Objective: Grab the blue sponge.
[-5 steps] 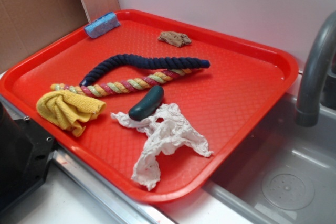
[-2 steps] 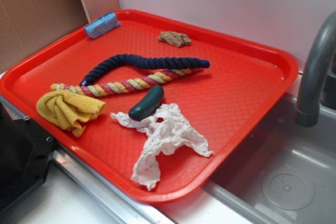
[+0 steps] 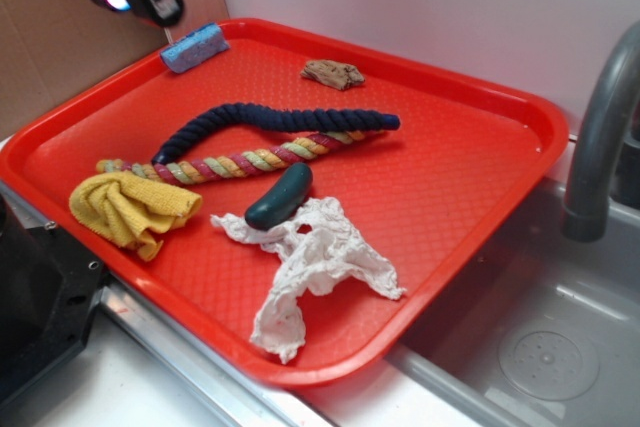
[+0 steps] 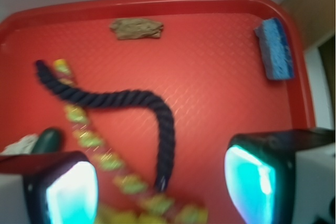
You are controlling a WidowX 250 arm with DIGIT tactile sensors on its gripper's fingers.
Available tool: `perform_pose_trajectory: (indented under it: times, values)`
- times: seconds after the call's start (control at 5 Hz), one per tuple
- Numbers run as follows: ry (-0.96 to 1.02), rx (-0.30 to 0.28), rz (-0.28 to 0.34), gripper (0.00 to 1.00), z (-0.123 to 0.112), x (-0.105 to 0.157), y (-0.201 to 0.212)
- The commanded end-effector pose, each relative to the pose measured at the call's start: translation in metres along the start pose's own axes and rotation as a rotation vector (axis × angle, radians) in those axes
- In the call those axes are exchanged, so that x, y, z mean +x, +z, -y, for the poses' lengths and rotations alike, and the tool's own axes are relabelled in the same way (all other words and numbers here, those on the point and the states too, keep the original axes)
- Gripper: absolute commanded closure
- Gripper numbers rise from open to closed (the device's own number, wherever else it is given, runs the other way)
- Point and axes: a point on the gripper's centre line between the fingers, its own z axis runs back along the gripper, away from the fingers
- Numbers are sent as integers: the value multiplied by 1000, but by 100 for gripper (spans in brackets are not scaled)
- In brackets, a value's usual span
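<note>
So the gripper [image 4: 160, 182] hangs up above the tray [image 3: 480, 162] with its jaws spread wide and nothing between them. In the wrist view the blue sponge [image 4: 275, 47] sits ahead of it and off to the right, tucked against the tray's rim in the far corner, well apart from both fingers [image 4: 260, 179]. The navy rope [image 4: 123, 103] curls right under the gap between the jaws, with the striped rope [image 4: 94, 145] crossing beside it, kinda blurry there. A brown scrap [image 4: 136, 28] lies farther ahead, left of the sponge. The green pickle thing [image 4: 46, 141] peeks out by the left finger.
</note>
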Motion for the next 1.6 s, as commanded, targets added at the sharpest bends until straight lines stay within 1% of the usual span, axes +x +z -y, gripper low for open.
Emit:
perform_pose_trajectory:
  times: [0.0,0.4,0.6,0.8,1.0,1.2,1.4]
  values:
    - [-34,52,73,0,-22,27,-4]
    - [-34,52,73,0,-22,27,-4]
    - [-1,93,85,0,-46,29,-7]
    - [5,180,60,0,-57,34,-19]
    - [-36,229,54,0,-62,38,-26]
    - [-23,281,101,0,-74,44,-34]
    - [11,281,93,0,-84,50,-42]
